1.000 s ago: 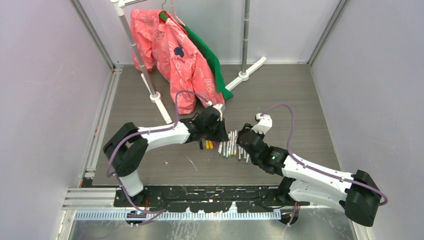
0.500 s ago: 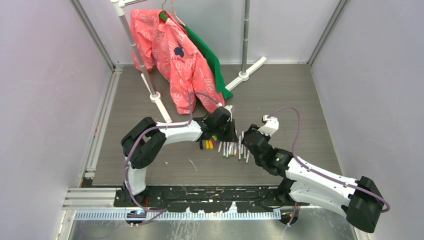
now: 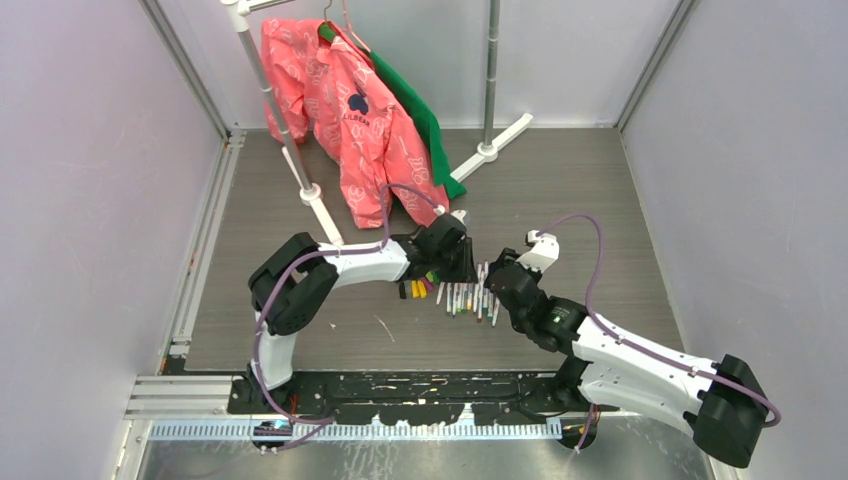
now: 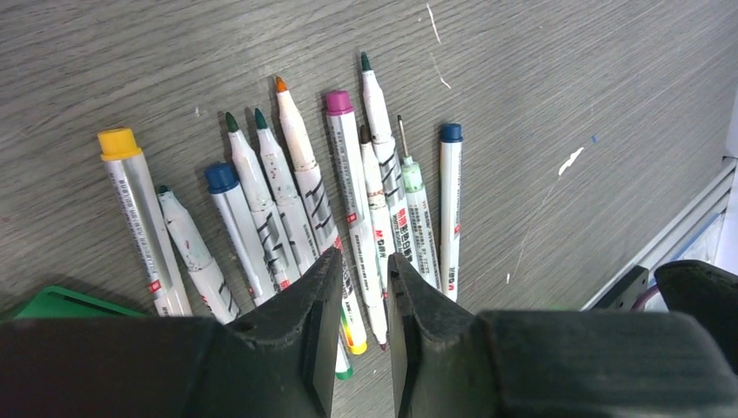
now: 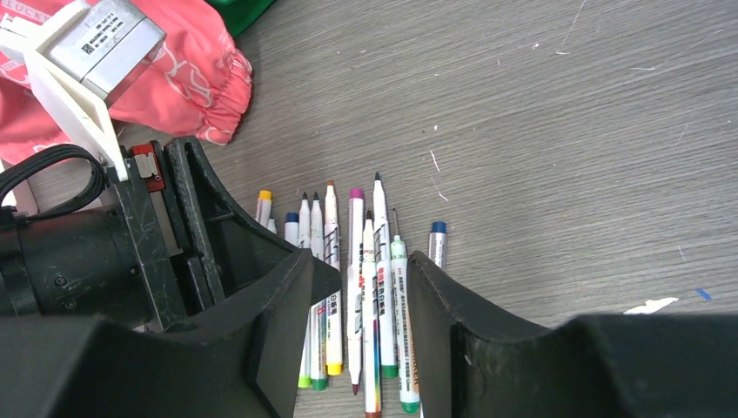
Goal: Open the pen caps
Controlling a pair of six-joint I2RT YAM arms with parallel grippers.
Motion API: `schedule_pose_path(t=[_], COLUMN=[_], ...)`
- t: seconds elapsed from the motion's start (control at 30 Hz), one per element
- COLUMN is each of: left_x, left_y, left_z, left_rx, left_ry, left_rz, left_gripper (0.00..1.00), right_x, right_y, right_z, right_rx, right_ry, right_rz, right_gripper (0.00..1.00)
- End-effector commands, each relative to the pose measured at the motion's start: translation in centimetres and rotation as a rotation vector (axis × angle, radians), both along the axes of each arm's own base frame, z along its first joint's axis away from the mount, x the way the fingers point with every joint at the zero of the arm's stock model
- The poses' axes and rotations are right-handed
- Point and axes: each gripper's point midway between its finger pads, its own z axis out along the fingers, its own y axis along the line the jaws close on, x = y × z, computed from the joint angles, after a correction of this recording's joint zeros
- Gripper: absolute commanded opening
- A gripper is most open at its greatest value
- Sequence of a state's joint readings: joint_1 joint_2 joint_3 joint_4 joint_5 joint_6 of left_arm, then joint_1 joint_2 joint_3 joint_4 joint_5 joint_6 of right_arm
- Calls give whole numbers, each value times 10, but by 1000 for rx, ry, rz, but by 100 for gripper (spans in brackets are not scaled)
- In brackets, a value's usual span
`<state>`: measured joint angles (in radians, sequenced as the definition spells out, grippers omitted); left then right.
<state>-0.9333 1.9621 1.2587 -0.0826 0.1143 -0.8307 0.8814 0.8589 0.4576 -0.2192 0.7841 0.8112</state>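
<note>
Grey wood-grain table (image 3: 620, 200) fills a booth with pale lilac walls and aluminium posts at the far corners. White scratches and paint flecks mark its surface. A metal clothes rack (image 3: 490, 70) stands on white feet along the far edge. It carries a pink jacket (image 3: 350, 110) and a green garment (image 3: 415, 110), and the jacket's hem hangs down just beyond the left claw (image 3: 462, 262).

Near the middle of the table, thin white marker pens (image 4: 300, 165) lie side by side in a loose fan. Four of them wear pen caps (image 4: 338, 103): one yellow, one magenta and two dark blue. The others show bare green or orange tips. A few loose caps (image 3: 415, 289), yellow and green among them, lie just beside the row on the left arm's side.

Both claws hang over the row, close together and facing each other. The left claw's fingers (image 4: 322, 331) stand a narrow gap apart with nothing clamped, and a pen on the table shows through the gap. The right claw (image 5: 364, 266) is wider and empty, with several pens visible between its fingers. Each claw's black body hides some of the near ends of the pens in its own wrist view. The left arm also covers part of the row in the right wrist view.

The jacket's chest print reads roughly "LILBEAR" under a dark clover shape. The pen barrels carry a red "M" mark and print too small to read. A label (image 5: 96, 43) on the left wrist's white box is illegible.
</note>
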Motion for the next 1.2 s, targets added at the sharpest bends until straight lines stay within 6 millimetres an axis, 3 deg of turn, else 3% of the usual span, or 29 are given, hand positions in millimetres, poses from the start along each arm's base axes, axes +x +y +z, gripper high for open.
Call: schedule_pose_path(t=[0.0,0.1,0.23,0.3,0.53,0.63,0.7,0.77,0.8,0.83,0.93,1.17], left_x=[10,14,22,26,21,18,15,14,12,11,8,5], left_y=[-4,5,33,56,155,195,218,239,248,255,275,308], left_z=[22,39,76,100,153,156,154,149,147,144,134,126], left_rx=[-12,-2,31,53,139,222,278,313,319,317,329,450], left_ry=[-56,-101,-226,-312,-584,-644,-665,-686,-696,-706,-741,-767], left_rz=[25,48,106,155,327,402,453,525,556,582,634,725], left_gripper=[27,28,29,29,31,32,39,59,85,92,99,100], right_x=[3,2,2,3,16,20,23,24,24,24,22,16], right_y=[-4,-5,-1,0,-1,-10,-16,-23,-26,-30,-41,-50], right_z=[10,11,18,19,28,35,40,45,47,49,55,56], right_rx=[14,13,11,-10,-112,-150,-174,-193,-200,-210,-233,-225], right_ry=[-30,-34,-44,-39,-29,-46,-66,-87,-93,-99,-106,-123], right_rz=[-23,-18,10,17,-29,-85,-120,-158,-171,-191,-240,-246], right_gripper=[50,50,55,57,66,76,82,90,91,93,96,97])
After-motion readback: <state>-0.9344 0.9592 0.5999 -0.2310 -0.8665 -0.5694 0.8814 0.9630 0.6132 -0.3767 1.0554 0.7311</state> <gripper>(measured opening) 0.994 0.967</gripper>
